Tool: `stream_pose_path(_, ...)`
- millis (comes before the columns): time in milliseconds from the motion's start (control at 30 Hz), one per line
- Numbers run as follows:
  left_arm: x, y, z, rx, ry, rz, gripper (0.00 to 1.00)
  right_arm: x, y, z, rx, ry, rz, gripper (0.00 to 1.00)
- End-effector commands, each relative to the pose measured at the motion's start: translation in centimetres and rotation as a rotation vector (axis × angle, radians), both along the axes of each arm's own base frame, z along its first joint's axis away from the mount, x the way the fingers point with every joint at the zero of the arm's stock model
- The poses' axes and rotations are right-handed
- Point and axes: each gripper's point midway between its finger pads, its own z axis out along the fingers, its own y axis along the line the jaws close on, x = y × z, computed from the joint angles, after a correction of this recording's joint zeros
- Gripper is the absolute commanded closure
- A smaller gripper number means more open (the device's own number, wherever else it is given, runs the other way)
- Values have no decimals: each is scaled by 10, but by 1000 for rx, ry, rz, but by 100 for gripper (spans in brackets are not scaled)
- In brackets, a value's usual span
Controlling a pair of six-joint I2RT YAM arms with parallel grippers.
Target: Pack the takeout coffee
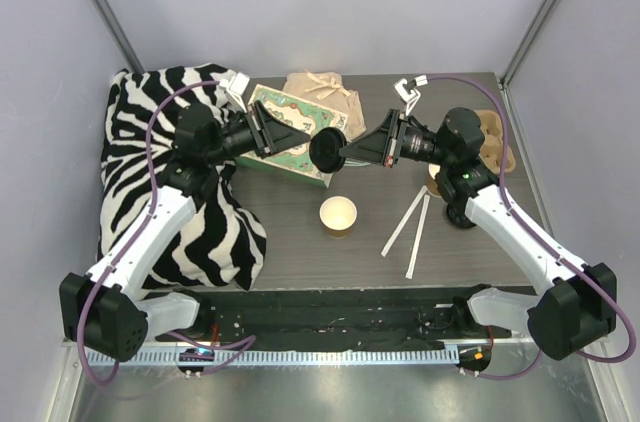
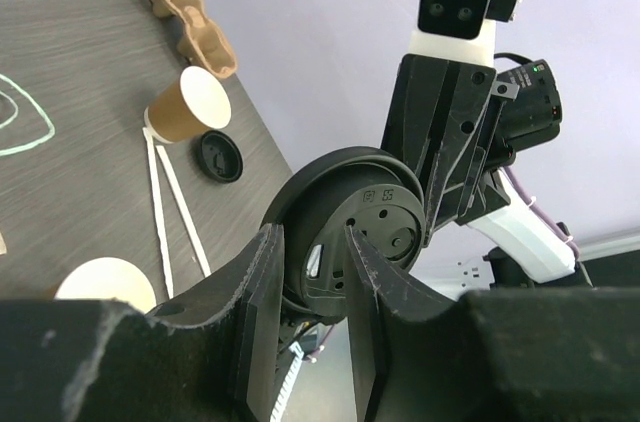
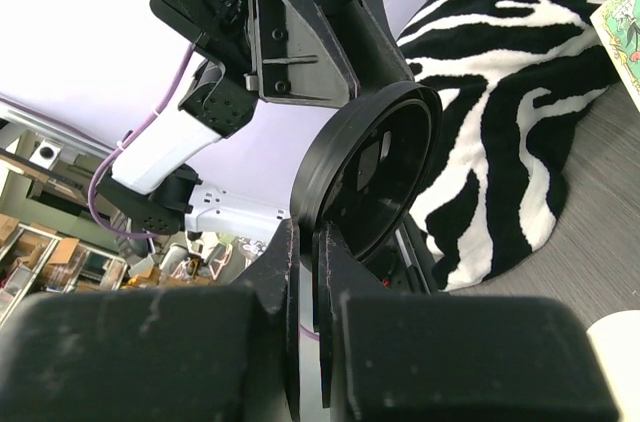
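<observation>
Black plastic fills the middle of the left wrist view: a black lid (image 2: 345, 232) hangs in the air with its top face toward the camera. The left fingers (image 2: 262, 312) stand narrow, one on either side of the lid's near edge and closing on it. From the far side the right fingers (image 2: 438, 177) clamp the opposite edge. Below, on the dark table (image 2: 80, 22), lie two white stir sticks (image 2: 165, 207). A loose lid (image 2: 218, 157) and a second cup (image 2: 188, 107) with a pale inside sit by their far ends. A moulded cup carrier (image 2: 185, 12) lies beyond them along the right edge. An open cup (image 2: 105, 287) shows at the lower left.

The right wrist view shows the right fingers almost together, pinching the lid's thin rim, with its hollow underside facing the camera. The left fingers are closing on the upper rim. A zebra cloth (image 3: 520, 72) and a corner of a green box (image 3: 622, 27) lie behind.

Seen from the top, both arms meet over the middle of the table with the lid between them, above the box's near edge. The open cup stands alone toward the near edge. A drawstring bag (image 1: 315, 94) rests at the far edge, and the cloth covers the left side. Both cups are unlidded, so which one is the takeout coffee cannot be told.
</observation>
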Motion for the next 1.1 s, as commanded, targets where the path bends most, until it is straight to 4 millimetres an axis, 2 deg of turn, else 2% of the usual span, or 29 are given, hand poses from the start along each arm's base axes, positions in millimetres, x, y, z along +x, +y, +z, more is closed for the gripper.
stream_pose_path(0, -7, -8, 9, 1, -45, -48, 67, -7, -3, 18, 41, -56, -4, 99)
stream_pose_path(367, -14, -19, -10, 68, -33, -66, 74, -6, -2, 21, 59, -33, 1, 99)
stream_pose_path(567, -14, -19, -10, 77, -37, -65, 87, -7, -2, 11, 55, -4, 6, 99)
stream_pose_path(667, -15, -19, -14, 79, -24, -67, 100, -8, -1, 5, 48, 5, 10, 99)
stream_pose_path(800, -12, -16, -22, 119, -28, -50, 100, -8, -1, -2, 22, 19, 13, 99)
stream_pose_path(900, -14, -13, -36, 181, 12, -44, 100, -7, -2, -11, -24, 28, 7, 73)
stream_pose_path(933, -16, -10, -43, 214, 27, -47, 100, -8, -3, -12, -34, 24, 11, 60)
stream_pose_path(967, -16, -9, -48, 233, 33, -48, 100, -7, -3, -10, -45, 14, 8, 52)
stream_pose_path(1000, -18, -8, -53, 250, 42, -53, 100, -6, -5, -20, -85, 54, -2, 45)
stream_pose_path(1033, -21, -5, -65, 296, 52, -63, 100, -1, -8, -25, -115, 21, -21, 35)
stream_pose_path(1067, -22, -3, -71, 322, 56, -62, 100, 2, -11, -24, -137, 1, -35, 31)
